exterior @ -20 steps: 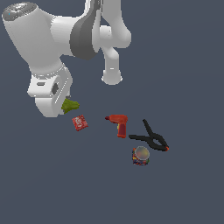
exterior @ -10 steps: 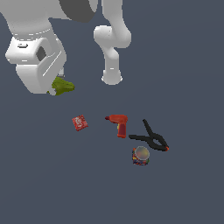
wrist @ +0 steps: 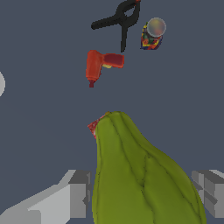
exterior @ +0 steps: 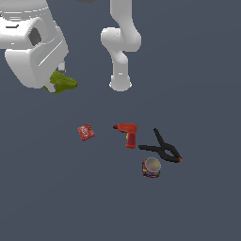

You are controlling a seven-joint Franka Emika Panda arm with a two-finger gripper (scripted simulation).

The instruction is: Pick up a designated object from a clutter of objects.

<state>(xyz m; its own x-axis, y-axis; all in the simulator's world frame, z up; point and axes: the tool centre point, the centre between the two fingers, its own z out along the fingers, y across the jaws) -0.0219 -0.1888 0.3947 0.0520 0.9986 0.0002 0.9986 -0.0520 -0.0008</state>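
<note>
High above the desk [exterior: 197, 207], my tool [wrist: 142, 192] clamps the green lump [exterior: 62, 83] between its fingers, long axis pointing outward from the tool, well clear of the red packet [exterior: 85, 132] and drill [exterior: 128, 133] below.

Green lump lifted off the table; the other items lie below.

The green lump [exterior: 62, 83] is olive-yellow, ridged and elongated, and it hangs well above the table [exterior: 197, 103], clamped between the end effector [wrist: 142, 192] fingers [wrist: 78, 192]. Landmark: the red drill [exterior: 128, 133], lying on its side. The flat red packet [exterior: 85, 132] lies well to the drill's side, on the exterior view's left. The black clamp [exterior: 162, 148] with orange tips lies just beside the drill on the exterior view's right, and the multicoloured can [exterior: 151, 167] stands upright, touching or nearly touching the clamp.
</note>
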